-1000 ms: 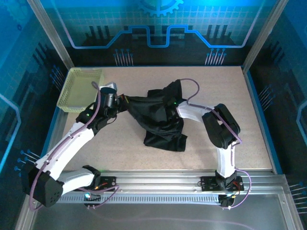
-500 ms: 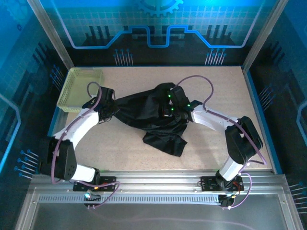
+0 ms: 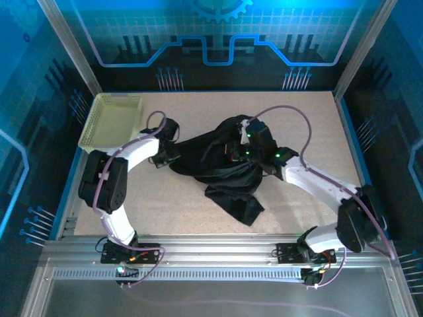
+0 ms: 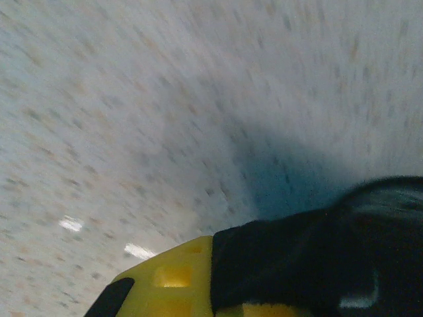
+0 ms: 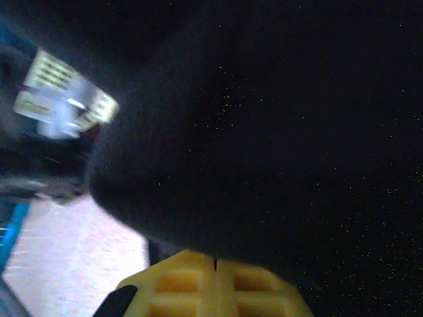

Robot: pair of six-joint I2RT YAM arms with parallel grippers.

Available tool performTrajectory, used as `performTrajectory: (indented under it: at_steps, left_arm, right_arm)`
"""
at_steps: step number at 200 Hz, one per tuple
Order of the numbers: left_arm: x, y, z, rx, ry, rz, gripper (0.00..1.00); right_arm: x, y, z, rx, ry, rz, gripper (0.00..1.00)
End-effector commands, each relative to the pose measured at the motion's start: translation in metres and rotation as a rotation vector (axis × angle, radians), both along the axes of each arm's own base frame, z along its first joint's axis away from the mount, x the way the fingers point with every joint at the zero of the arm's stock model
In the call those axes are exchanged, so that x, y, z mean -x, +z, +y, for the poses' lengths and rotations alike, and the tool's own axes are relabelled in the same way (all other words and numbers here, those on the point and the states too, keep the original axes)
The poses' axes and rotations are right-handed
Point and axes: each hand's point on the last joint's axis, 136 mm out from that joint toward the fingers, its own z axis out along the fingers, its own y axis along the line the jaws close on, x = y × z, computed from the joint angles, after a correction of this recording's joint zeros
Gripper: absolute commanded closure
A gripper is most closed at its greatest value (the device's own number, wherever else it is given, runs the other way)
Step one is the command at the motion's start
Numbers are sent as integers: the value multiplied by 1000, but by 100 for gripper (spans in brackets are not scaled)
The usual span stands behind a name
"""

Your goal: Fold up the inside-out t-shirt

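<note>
The black inside-out t-shirt [image 3: 221, 173] lies bunched mid-table, one flap trailing toward the near edge. My left gripper [image 3: 169, 156] is at the shirt's left edge. In the left wrist view its yellow fingers [image 4: 173, 279] are shut on a fold of the black t-shirt [image 4: 317, 257] just above the speckled table. My right gripper [image 3: 238, 146] is buried in the top of the bunch. In the right wrist view that gripper [image 5: 215, 272] has its yellow pads pressed together, and the black t-shirt [image 5: 277, 132] drapes over them.
A pale yellow-green mesh basket [image 3: 112, 122] stands at the far left corner, close behind my left arm. Metal frame posts and blue walls ring the beige table [image 3: 165, 205]. Bare tabletop lies near the front and at the right.
The left gripper has come down close to the table, carrying the shirt's edge. The right arm's elbow has swung outward, the left arm's inward. The right gripper has stayed near the top of the bunch.
</note>
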Motion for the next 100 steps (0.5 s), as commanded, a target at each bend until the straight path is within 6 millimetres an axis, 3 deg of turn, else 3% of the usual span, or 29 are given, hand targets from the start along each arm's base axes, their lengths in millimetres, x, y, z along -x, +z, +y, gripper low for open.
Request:
performTrajectory:
  at_steps: [1,25,61,82,100]
  left_arm:
    - [11,-11,-7,-25,-46,56,100]
    - [12,-18,-7,-24,-43,62,100]
    - [6,-13,-4,-50,-51,58,97]
    - [2,3,-12,-11,-74,6,76]
    - [-5,36,-28,69,-114,-104,58]
  right_arm:
    - [-6,63,2,-120,20,-145,100]
    - [-3,77,-1,-185,36,-134,100]
    - [1,69,6,-230,60,-88,100]
    - [-3,36,4,-132,33,-40,100]
    - [-6,4,9,-105,45,15,100]
